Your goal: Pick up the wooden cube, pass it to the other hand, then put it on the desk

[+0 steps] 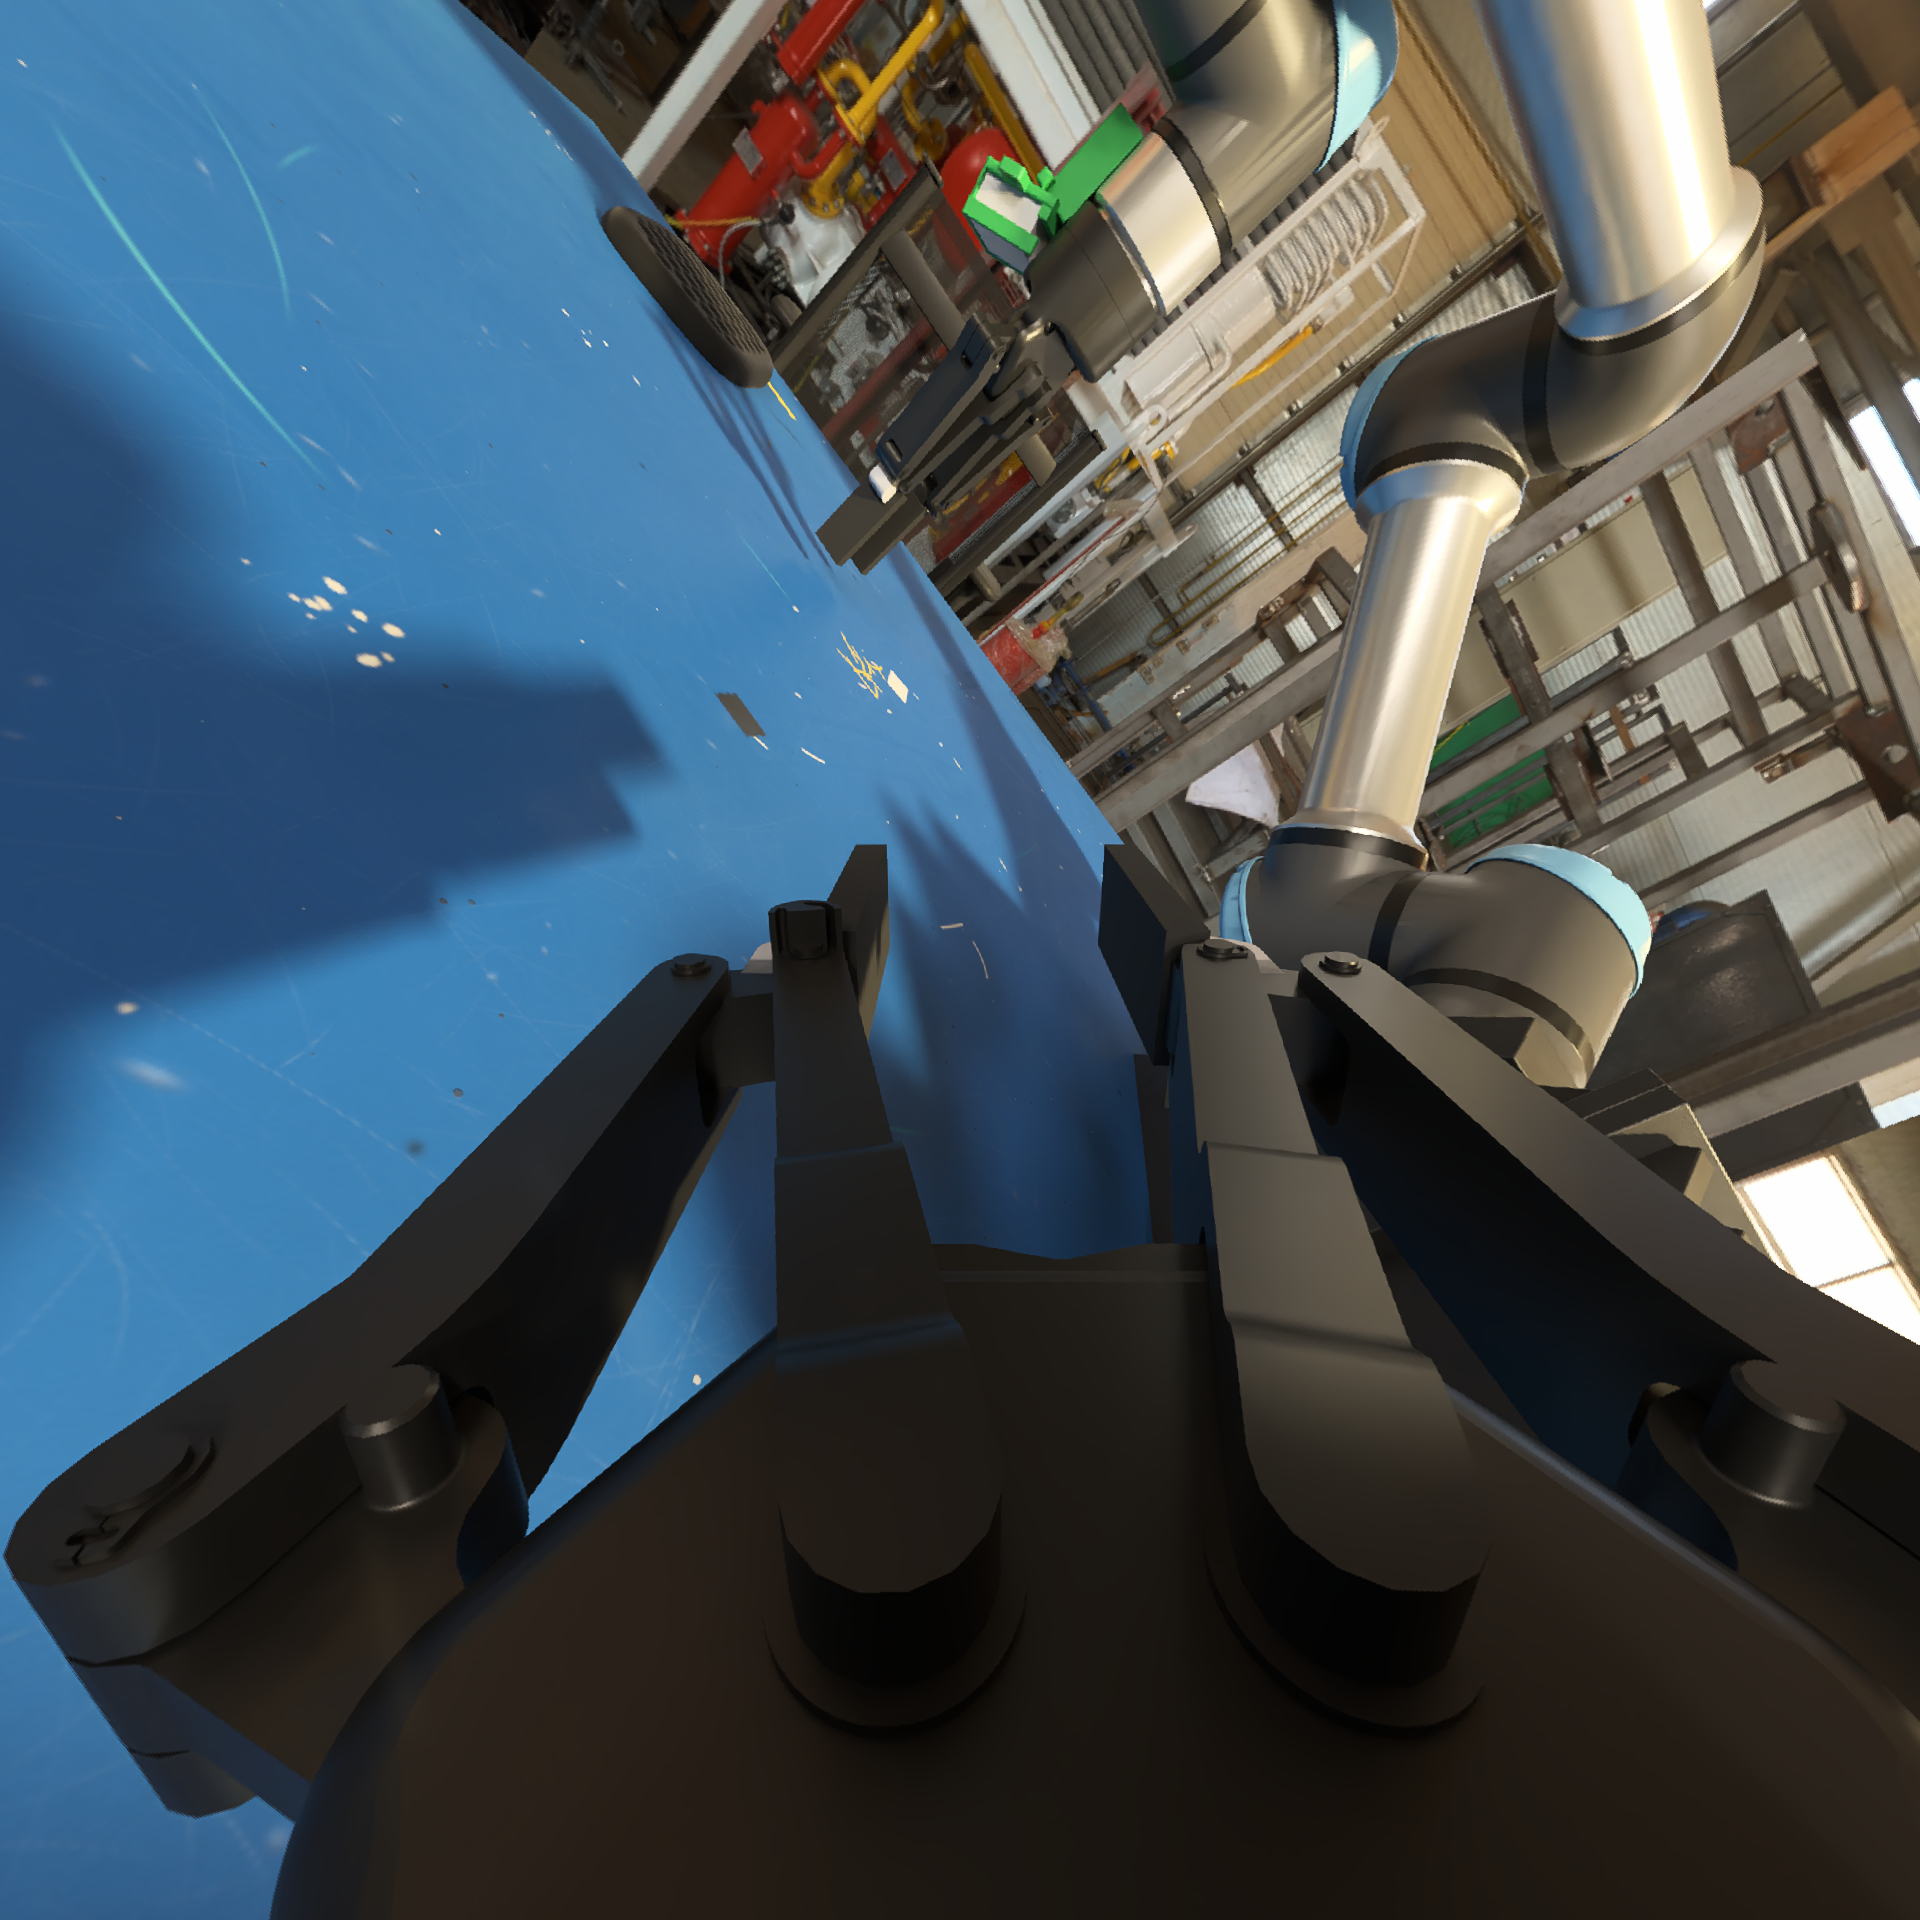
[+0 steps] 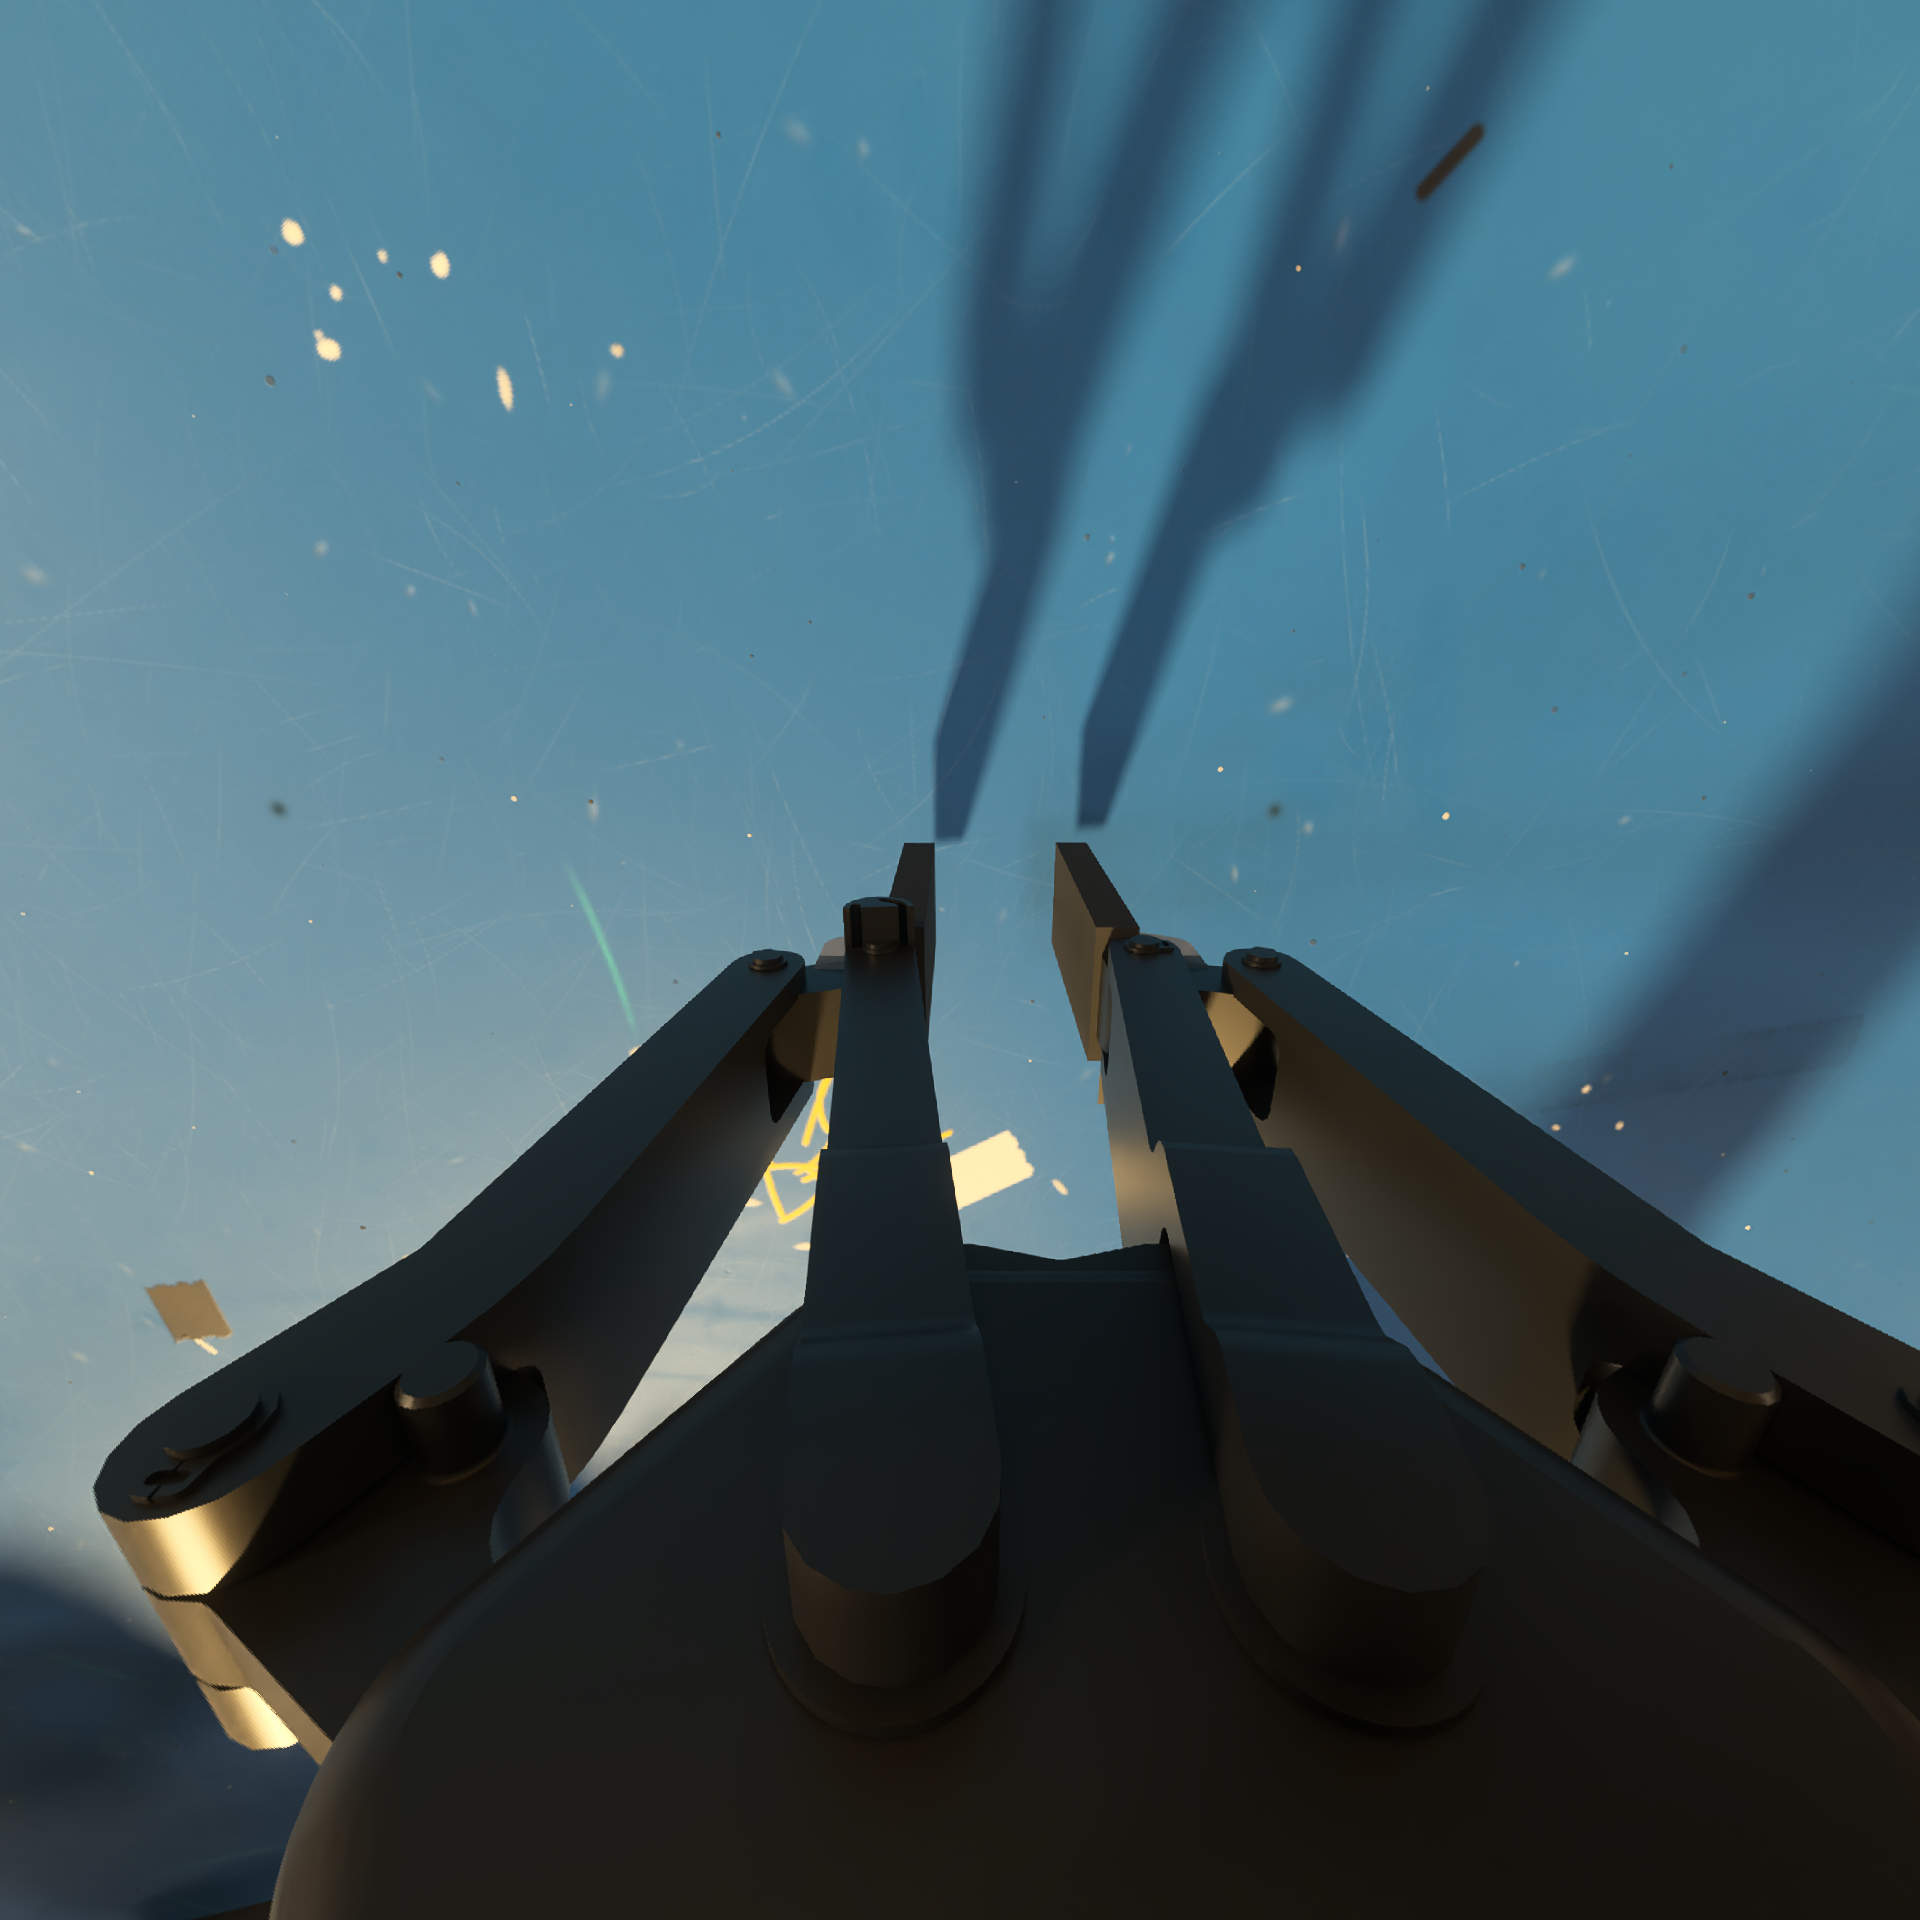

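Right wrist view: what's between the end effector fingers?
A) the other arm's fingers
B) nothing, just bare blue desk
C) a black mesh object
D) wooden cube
B: the right end effector has its fingers apart with only the scratched blue desk and their shadow showing through the gap; no cube appears in either view.

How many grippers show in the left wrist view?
2. The left gripper is in the foreground, jaws apart and empty; the right gripper hangs farther off over the blue desk, near its edge.

scratched blue desk (image 1: 312, 727) with pale specks, black left gripper (image 1: 992, 883), black right gripper (image 2: 992, 873)
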